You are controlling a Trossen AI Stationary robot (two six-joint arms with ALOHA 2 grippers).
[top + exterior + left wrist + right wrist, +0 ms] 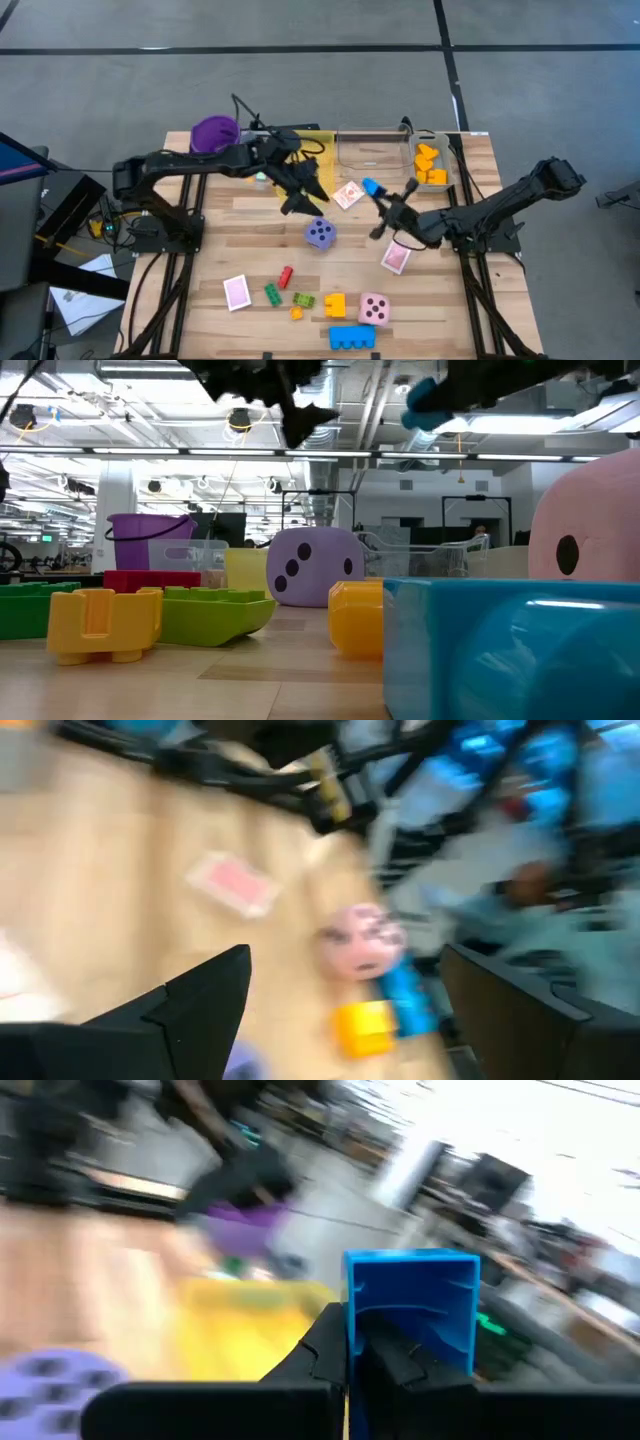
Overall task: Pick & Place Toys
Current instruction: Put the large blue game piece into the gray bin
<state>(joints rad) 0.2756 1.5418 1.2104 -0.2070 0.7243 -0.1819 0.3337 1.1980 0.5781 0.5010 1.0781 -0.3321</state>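
Observation:
My right gripper (378, 196) is shut on a small blue brick (412, 1308), held above the table near the clear bin (372, 150). My left gripper (305, 198) hangs open over the table's middle, above and just behind the purple die (320, 234), with nothing between its fingers. On the near half lie a pink die (374, 308), a large blue brick (352, 337), a yellow brick (334, 305), green bricks (272, 293), a red brick (286, 276) and pink-backed cards (236, 292) (396, 257) (348, 194). My right gripper pinches the blue brick by one side wall (352, 1320), with the brick's hollow side turned toward the wrist camera. One finger (325, 1348) stands outside that wall and the other (395, 1358) in the hollow. The brick is lifted clear of the table and sticks out past the fingertips.
A purple cup (214, 132) and a yellow bin (312, 148) stand at the far edge, left of the clear bin. Orange bricks (430, 165) lie in a grey bin at the far right. The two grippers are close together over the table's middle.

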